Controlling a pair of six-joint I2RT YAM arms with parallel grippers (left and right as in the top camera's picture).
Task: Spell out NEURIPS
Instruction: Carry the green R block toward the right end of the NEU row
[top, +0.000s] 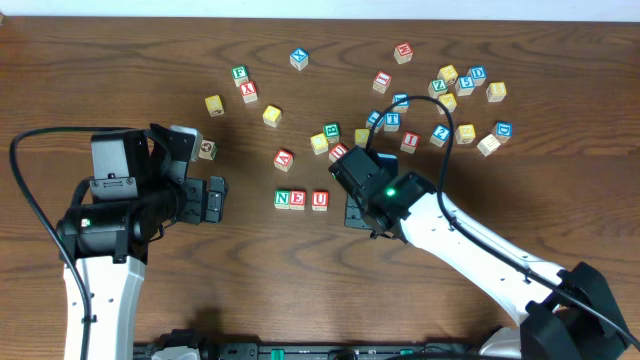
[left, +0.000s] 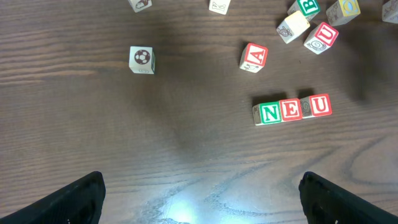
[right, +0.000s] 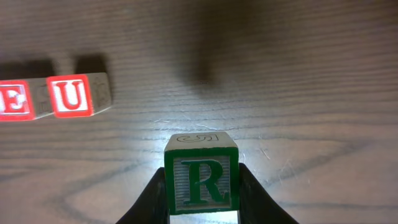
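Three cubes stand in a row reading N (top: 283, 199), E (top: 298, 199), U (top: 320, 199); the row also shows in the left wrist view (left: 292, 109). My right gripper (right: 202, 193) is shut on a green-bordered R cube (right: 201, 181), to the right of the U cube (right: 72, 96); whether it touches the table I cannot tell. In the overhead view the right gripper (top: 357, 212) sits just right of the row. My left gripper (top: 215, 198) is open and empty, left of the row. Other lettered cubes lie scattered farther back (top: 410, 141).
Many loose cubes lie across the back of the table, among them a red A cube (top: 284, 158), a yellow cube (top: 272, 115) and a cluster at the back right (top: 466, 85). A football-picture cube (left: 142, 58) lies left of the row.
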